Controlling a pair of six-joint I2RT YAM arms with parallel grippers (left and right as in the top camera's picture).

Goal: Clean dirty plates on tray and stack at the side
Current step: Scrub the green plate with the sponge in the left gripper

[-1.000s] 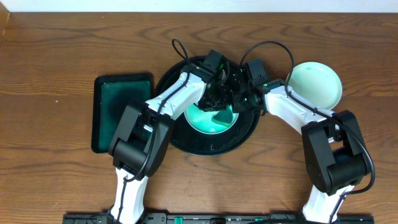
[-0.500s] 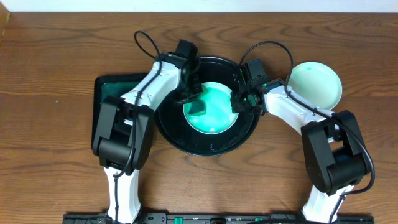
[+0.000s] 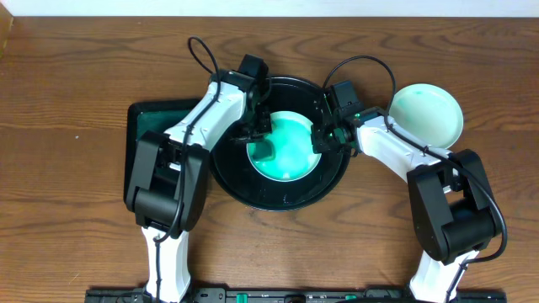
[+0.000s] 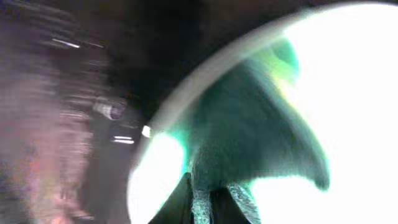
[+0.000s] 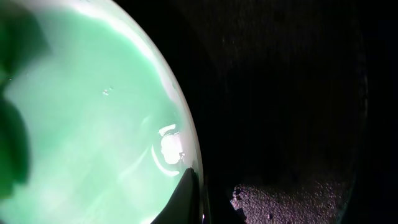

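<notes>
A turquoise plate [image 3: 290, 150] lies in the round black tray [image 3: 282, 195]. My left gripper [image 3: 259, 135] hangs over the plate's left part, shut on a dark teal cloth [image 3: 264, 151]. In the left wrist view the cloth [image 4: 249, 137] fans out from the gripper [image 4: 208, 202] across the bright plate [image 4: 354, 93]. My right gripper [image 3: 322, 139] is shut on the plate's right rim. In the right wrist view one dark fingertip [image 5: 188, 186] sits on the edge of the green plate [image 5: 93, 106], with the tray [image 5: 280, 93] beyond. A second, pale plate [image 3: 427, 114] rests on the wooden tabletop to the right of the tray.
A rectangular dark green tray [image 3: 152, 156] lies left of the black tray, partly under my left arm. Cables loop above both wrists. The brown wood-grain table [image 3: 76, 76] spreads around everything.
My left gripper has swept the cloth from the plate's middle to its left part, and the arm swung leftward. The right gripper has stayed on the plate's rim.
</notes>
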